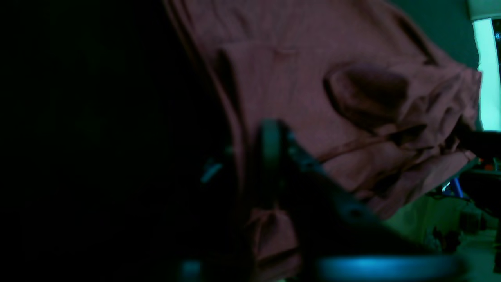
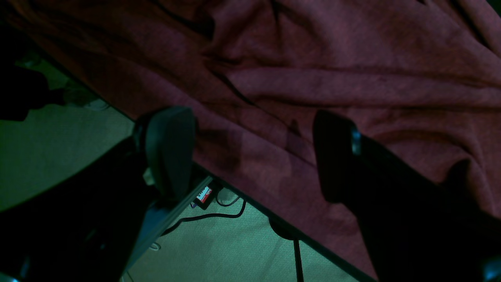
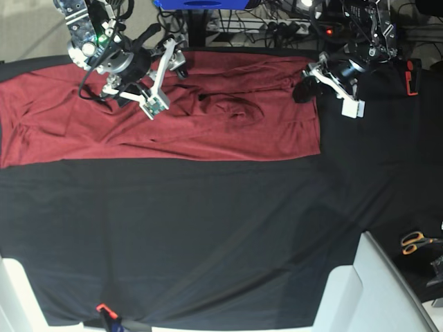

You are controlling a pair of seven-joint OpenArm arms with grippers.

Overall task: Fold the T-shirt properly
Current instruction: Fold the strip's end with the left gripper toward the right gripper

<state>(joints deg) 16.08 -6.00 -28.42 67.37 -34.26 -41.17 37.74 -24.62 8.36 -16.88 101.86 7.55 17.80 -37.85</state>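
The maroon T-shirt (image 3: 208, 124) lies spread across the far half of the black cloth surface (image 3: 208, 235), rumpled in the middle. In the base view my left gripper (image 3: 303, 88) sits at the shirt's right edge. In the left wrist view its dark fingers (image 1: 271, 152) stand close together with the edge of the T-shirt (image 1: 297, 90) pinched between them. My right gripper (image 3: 147, 88) hovers over the shirt's far left part. Its two fingers (image 2: 172, 149) stand wide apart over the T-shirt (image 2: 332, 78) near the table's far edge, with nothing held.
Orange-handled scissors (image 3: 415, 241) lie at the right edge. A white board (image 3: 377, 290) leans at the near right corner. Cables (image 2: 219, 213) run over the floor beyond the table's far edge. A small orange clamp (image 3: 104, 309) sits at the near edge.
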